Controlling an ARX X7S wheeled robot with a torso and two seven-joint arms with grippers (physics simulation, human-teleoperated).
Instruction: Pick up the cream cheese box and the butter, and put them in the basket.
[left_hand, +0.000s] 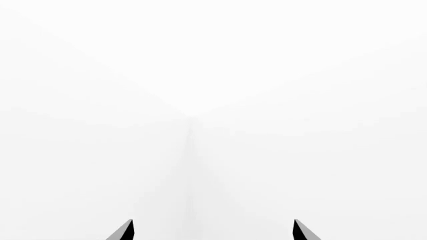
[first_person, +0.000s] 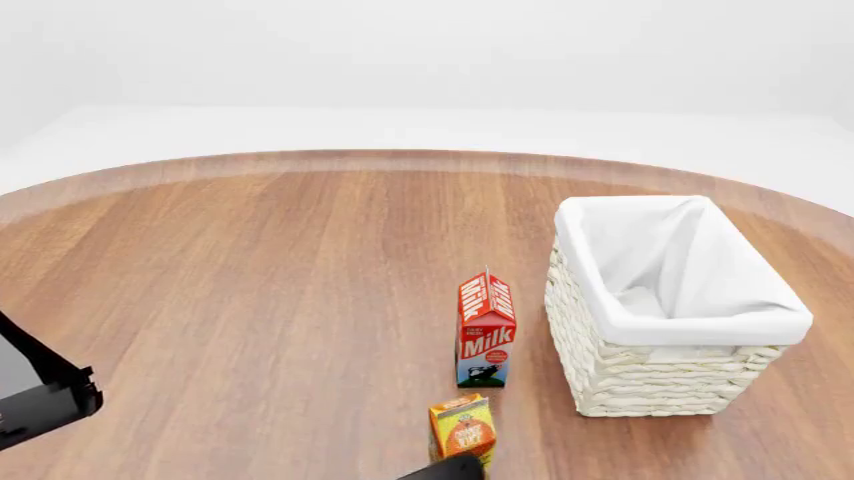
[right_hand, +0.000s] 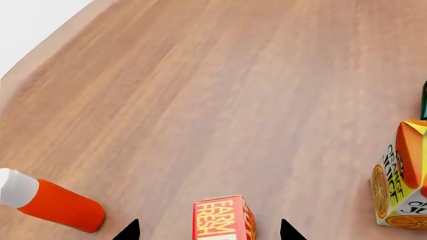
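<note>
Right wrist view shows my right gripper (right_hand: 208, 231) with jaws spread, straddling the red-orange brick-shaped butter box (right_hand: 223, 219) on the wooden counter (right_hand: 200, 100). Closing off-centre could tip it toward the orange juice carton (right_hand: 402, 175). Left jaws released, over nothing.

Setting consists of one round wooden table (first_person: 267, 280) with a medium-brown top, grain running in long streaks across the surface. Its curved far edge shows a paler, slightly worn band. Beyond the table lies a plain white floor (first_person: 400, 125), meeting a plain white wall (first_person: 427, 40) along a faint, soft line. No seams, fittings or markings can be made out on either. Light is even and diffuse; shadows on the tabletop are soft and short. The left wrist view shows only featureless white with one faint grey vertical line, and the gripper's two black jaw tips at the bottom.
</note>
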